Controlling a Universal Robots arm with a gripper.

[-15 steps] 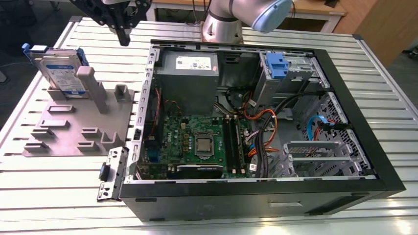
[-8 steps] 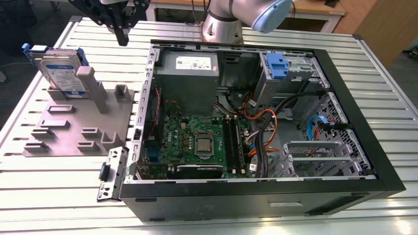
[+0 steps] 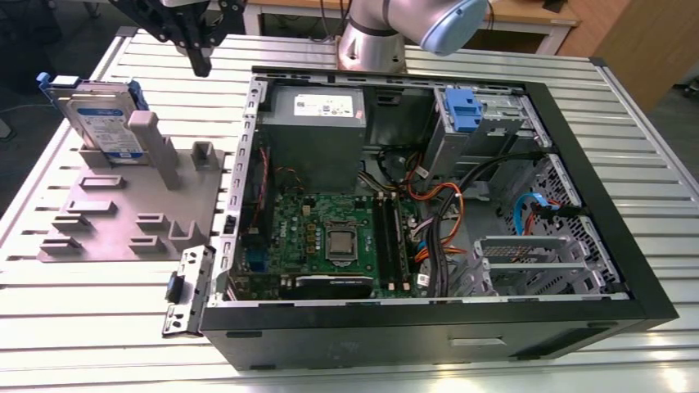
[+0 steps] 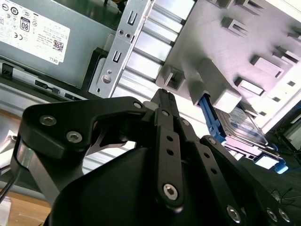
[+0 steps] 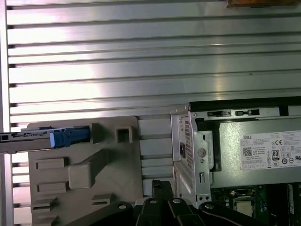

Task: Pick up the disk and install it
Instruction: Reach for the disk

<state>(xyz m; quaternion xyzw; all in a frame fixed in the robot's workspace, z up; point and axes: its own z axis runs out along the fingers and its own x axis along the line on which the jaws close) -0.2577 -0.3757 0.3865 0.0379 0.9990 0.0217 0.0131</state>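
- Silver-grey, with a white-and-blue label, the disk [image 3: 104, 123] stands on edge in a slot of a grey holder [image 3: 110, 217] at the exterior view's left, outside the computer case [image 3: 611, 205]
- Blue plastic frames the disk: the bracket [image 4: 210, 117] shows along its edge in the second wrist view, where the disk [image 4: 242, 131] sits behind a block of the holder [image 4: 244, 42]
- Seen edge-on in the first wrist view, the disk [image 5: 28, 140] pokes out past the side of the holder [image 5: 84, 155]
- Beside the disk in the exterior view, a tall grey post [image 3: 153, 151] rises from the holder
- Black and empty, the gripper [image 3: 202, 65] hangs over the table [image 3: 98, 327] beyond the holder, well apart from the disk, between it and the case's far left corner
- Its fingers are drawn together to a single tip, with nothing between them
- In both wrist views that tip [image 4: 162, 94] [image 5: 162, 184] lies over the strip of ribbed metal table between the holder and the case
- Open on its side, the case rests on the table, with the arm [image 3: 382, 33] standing just behind it
- A grey power supply box [image 3: 317, 131] with a white sticker fills the corner of the case nearest the gripper, and appears in the first wrist view [image 5: 263, 155] and the second wrist view [image 4: 33, 33]
- Lower in the case lies a green circuit board [image 3: 327, 233], with orange and black cables [image 3: 437, 192] beside it
- A small blue latch [image 3: 463, 110] sits in the case's far corner, toward the exterior view's right
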